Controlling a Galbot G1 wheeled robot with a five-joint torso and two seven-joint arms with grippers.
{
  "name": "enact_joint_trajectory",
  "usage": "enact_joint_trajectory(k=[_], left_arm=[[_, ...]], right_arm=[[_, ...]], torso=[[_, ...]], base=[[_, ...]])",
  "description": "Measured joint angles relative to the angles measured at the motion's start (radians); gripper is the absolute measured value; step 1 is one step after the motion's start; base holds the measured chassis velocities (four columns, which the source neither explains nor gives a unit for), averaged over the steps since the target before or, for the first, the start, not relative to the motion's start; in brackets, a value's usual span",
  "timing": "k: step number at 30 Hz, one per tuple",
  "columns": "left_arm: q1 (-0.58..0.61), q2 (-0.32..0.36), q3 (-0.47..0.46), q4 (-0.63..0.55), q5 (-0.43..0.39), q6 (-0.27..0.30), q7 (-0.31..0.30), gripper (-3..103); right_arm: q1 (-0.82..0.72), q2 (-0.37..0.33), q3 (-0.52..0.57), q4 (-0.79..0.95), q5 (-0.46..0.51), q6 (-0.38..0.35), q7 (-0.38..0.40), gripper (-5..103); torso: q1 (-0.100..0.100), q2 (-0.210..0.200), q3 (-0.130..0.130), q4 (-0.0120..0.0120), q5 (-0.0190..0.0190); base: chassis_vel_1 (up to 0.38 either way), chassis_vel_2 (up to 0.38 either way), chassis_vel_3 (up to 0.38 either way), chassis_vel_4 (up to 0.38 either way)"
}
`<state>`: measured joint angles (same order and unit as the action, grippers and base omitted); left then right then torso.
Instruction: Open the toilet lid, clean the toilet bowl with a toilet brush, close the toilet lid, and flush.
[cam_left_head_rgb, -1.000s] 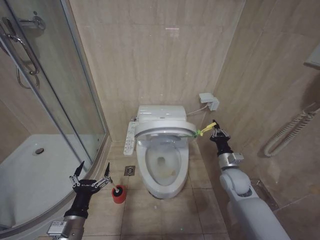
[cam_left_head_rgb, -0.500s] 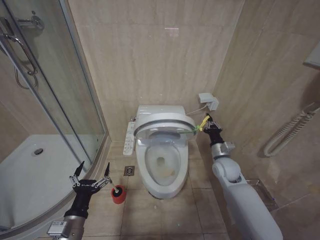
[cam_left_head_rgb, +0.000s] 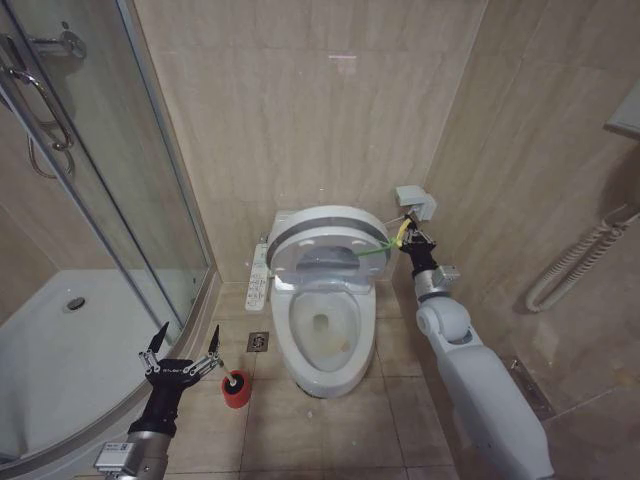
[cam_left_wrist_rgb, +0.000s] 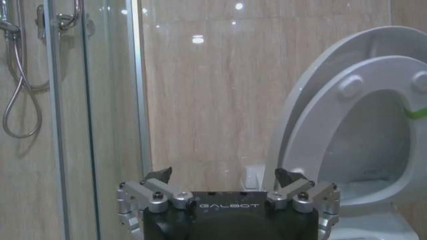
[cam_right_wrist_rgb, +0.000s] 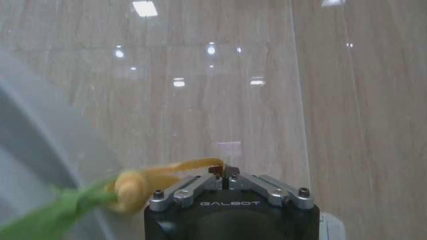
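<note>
Over by the shower tray (cam_left_head_rgb: 40, 350) and its glass door (cam_left_head_rgb: 110, 180), the left gripper (cam_left_head_rgb: 181, 352) hangs low with its fingers (cam_left_head_rgb: 157, 338) spread wide and nothing between them; just beside it on the floor stands the brush (cam_left_head_rgb: 237, 388) in its red holder, untouched; in the middle the bowl (cam_left_head_rgb: 322, 335) lies open, and above it the lid (cam_left_head_rgb: 325, 238) is tipped well up toward the wall, with the seat (cam_left_wrist_rgb: 373, 145) raised along with it, neither quite at rest against the back; on the far side the right gripper (cam_left_head_rgb: 410, 236) is pinched shut on a yellow tab (cam_right_wrist_rgb: 170, 170) tied to the green band (cam_left_head_rgb: 375, 254) at the lid's edge, so it is pulling by a strap, not by the plastic; my worry is that the thin tab slips from the fingers or the band slides off, and the lid drops back onto the bowl with a bang; pull too far and it may knock the wall box (cam_left_head_rgb: 415, 201) just behind.
</note>
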<state>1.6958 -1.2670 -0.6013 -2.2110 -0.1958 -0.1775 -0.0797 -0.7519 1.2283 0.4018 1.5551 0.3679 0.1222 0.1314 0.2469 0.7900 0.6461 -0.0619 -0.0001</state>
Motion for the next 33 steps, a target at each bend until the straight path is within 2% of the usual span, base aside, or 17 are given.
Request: enact_joint_trajectory(k=[10,22,33], left_arm=[[0.0,0.0,0.0,0.0,0.0,0.0,0.0,100],[0.0,0.0,0.0,0.0,0.0,0.0,0.0,100],[0.0,0.0,0.0,0.0,0.0,0.0,0.0,100]], right_arm=[[0.097,0.017,-0.018,-0.117,-0.013,0.014,-0.022,1],[0.268,0.006,-0.089,-0.264,-0.019,0.031,-0.037,1],[0.4,0.051,-0.106,-0.375,-0.044,0.041,-0.038,1]], torso=[[0.0,0.0,0.0,0.0,0.0],[0.0,0.0,0.0,-0.0002,0.0],[0.0,0.0,0.0,-0.0003,0.0]], base=[[0.0,0.0,0.0,0.0],[0.0,0.0,0.0,0.0],[0.0,0.0,0.0,0.0]])
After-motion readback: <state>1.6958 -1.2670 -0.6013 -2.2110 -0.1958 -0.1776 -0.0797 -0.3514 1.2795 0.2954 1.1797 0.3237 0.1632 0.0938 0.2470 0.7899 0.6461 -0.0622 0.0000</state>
